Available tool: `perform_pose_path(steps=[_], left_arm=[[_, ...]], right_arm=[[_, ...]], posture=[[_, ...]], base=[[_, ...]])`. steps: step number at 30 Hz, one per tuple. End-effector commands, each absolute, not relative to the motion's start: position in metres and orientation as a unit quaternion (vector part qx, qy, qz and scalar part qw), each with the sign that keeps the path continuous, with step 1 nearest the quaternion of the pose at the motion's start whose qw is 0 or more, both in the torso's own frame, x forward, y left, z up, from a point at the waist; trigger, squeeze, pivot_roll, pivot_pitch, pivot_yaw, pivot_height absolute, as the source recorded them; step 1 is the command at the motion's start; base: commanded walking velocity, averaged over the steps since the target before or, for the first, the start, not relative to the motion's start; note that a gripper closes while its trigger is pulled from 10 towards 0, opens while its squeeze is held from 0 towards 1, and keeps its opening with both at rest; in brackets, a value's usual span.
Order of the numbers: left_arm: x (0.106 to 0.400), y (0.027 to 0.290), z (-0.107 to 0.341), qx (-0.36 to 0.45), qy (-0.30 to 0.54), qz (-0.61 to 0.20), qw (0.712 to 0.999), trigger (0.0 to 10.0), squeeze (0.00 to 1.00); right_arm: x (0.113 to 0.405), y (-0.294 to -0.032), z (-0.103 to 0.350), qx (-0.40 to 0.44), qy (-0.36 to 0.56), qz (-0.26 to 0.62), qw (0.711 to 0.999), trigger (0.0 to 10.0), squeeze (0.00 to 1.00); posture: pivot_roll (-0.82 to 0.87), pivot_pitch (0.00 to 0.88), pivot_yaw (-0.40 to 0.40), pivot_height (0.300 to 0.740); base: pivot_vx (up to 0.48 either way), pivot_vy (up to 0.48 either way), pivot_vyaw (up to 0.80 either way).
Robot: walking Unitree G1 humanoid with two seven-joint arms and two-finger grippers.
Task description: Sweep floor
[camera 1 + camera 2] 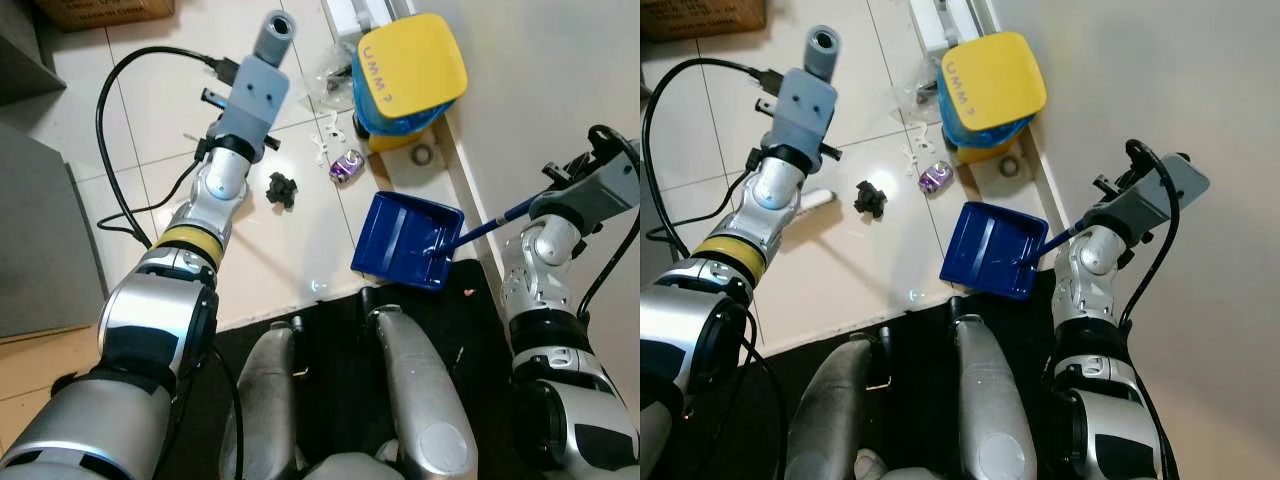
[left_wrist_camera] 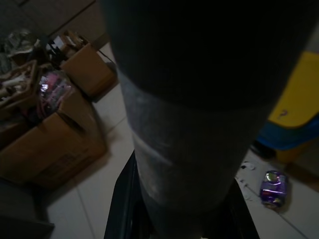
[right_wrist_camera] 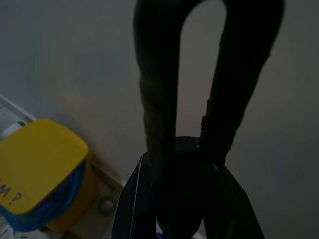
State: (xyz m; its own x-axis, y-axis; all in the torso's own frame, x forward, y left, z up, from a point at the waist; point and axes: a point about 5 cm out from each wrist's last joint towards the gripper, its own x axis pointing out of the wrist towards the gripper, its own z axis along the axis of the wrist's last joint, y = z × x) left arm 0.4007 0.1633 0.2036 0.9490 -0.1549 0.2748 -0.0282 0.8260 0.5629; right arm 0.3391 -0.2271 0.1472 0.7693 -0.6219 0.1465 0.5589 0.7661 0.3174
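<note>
Right gripper [image 3: 187, 149] pinching dustpan [image 1: 405, 240] handle; left gripper [image 2: 184, 199] clamped on broom handle [image 1: 272, 35]. Risk: black debris [image 1: 283, 188] scattering past pan.

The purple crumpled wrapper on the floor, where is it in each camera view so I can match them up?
Left eye view: purple wrapper on the white tile, above the blue dustpan, below-left of the yellow-lidded bin.
Right eye view: same spot, between bin and dustpan.
Left wrist view: lower right, beside the dark handle.
Right wrist view: not in it.
Shared landmark: the yellow-lidded bin, seen in all four.
</note>
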Motion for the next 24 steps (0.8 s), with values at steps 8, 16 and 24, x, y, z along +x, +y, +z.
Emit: perform_pose_path(steps=[8,16,24], left_arm=[[0.396,0.190,0.209,0.350,-0.190,0.045,0.916,10.0,0.00],[0.392,0.199,0.208,0.228,-0.203,0.156,0.939,10.0,0.00],[0.392,0.177,0.208,0.071,-0.212,0.175,0.959,10.0,0.00]], right_arm=[[0.329,-0.220,0.128,0.113,-0.079,-0.295,0.945,10.0,0.00],[0.329,-0.206,0.133,0.109,-0.088,-0.265,0.954,10.0,0.00],[0.327,-0.202,0.136,0.118,-0.095,-0.255,0.955,10.0,0.00]], posture=[[-0.18,0.541,-0.015,0.740],[-0.18,0.543,-0.019,0.740],[-0.18,0.541,-0.017,0.740]], base=[[0.000,0.000,0.00],[0.000,0.000,0.00],[0.000,0.000,0.00]])
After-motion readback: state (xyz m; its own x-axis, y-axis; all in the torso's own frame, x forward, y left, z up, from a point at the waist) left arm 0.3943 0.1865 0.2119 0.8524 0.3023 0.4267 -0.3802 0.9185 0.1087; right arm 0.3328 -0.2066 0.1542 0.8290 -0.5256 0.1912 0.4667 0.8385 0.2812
